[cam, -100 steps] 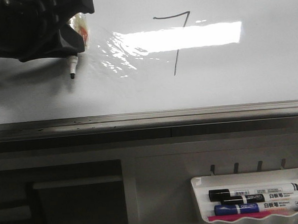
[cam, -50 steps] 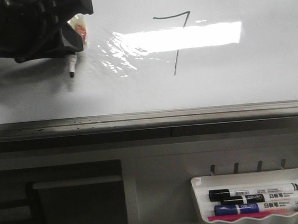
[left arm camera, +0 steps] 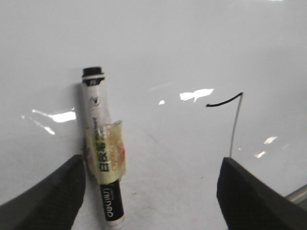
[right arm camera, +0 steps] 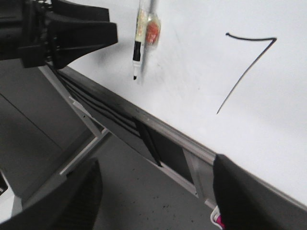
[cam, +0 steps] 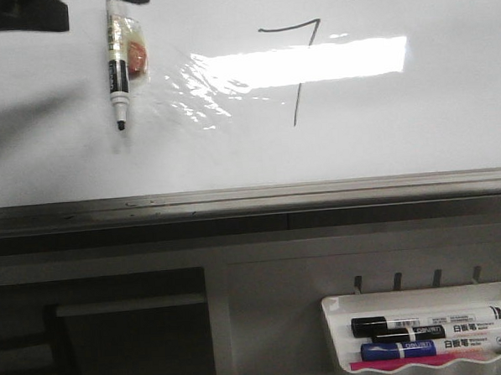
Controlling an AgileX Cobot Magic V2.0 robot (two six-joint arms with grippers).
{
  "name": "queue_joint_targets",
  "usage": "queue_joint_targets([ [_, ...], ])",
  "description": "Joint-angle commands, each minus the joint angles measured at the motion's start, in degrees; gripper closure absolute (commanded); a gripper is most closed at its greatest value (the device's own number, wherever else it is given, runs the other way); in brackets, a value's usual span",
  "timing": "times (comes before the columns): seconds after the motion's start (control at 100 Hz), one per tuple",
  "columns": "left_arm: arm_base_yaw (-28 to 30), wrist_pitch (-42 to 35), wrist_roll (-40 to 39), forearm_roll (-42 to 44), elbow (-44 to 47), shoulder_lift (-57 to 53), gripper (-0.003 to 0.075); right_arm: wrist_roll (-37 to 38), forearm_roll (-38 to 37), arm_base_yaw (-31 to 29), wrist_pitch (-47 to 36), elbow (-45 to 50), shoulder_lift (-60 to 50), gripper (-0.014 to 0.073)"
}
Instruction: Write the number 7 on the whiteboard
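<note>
The whiteboard [cam: 399,138] fills the upper part of the front view and carries a thin black number 7 [cam: 296,63], also seen in the wrist views as the number 7 [left arm camera: 229,108] [right arm camera: 247,67]. A white marker [cam: 118,73] wrapped in yellowish tape stays flat against the board at the left, tip down. My left gripper [left arm camera: 153,201] is open. The marker [left arm camera: 101,158] lies close beside one finger [left arm camera: 48,199] and is not clamped. My right gripper [right arm camera: 153,201] is open and empty, low in front of the board's rail.
A grey metal rail [cam: 251,197] runs under the board. Below it at the right hangs a white tray [cam: 334,313] with several markers [cam: 426,323]. The left arm's black body [right arm camera: 72,33] sits near the taped marker [right arm camera: 139,38]. A dark recess [cam: 115,329] lies at the lower left.
The left gripper has let go of the marker and drawn upward, almost out of the front view. The marker's lower part now shows there, and the marker stays on the board.
</note>
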Motion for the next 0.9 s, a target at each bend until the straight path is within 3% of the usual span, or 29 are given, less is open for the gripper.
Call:
queue_joint_targets([
  [0.0, 0.1, 0.4, 3.5, 0.4, -1.7, -5.5, 0.0248, -0.2, 2.4, -0.2, -4.9, -1.2, -1.9, 0.0178],
  [0.07, 0.1, 2.6, 5.2, 2.0, -1.7, -9.2, 0.0292, -0.2, 2.5, -0.2, -7.5, -1.2, -3.3, 0.0252],
  [0.18, 0.1, 6.1, 6.6, 5.6, -1.7, -14.8, 0.0416, -0.2, 2.5, -0.2, -11.5, -0.8, -5.7, 0.0447],
  [0.29, 0.1, 8.2, 6.6, 8.7, -1.0, -20.0, 0.0630, -0.2, 2.5, -0.2, -15.7, 1.0, -8.3, 0.0665],
  [0.35, 0.1, 8.2, 6.6, 9.5, 0.3, -22.7, 0.0739, -0.2, 2.7, -0.2, -19.0, 2.9, -10.4, 0.0656],
  [0.89, 0.1, 1.2, 6.6, 9.6, 24.2, -53.8, 0.0741, -1.3, 3.4, -0.2, -34.7, 32.9, -43.7, 0.0657],
])
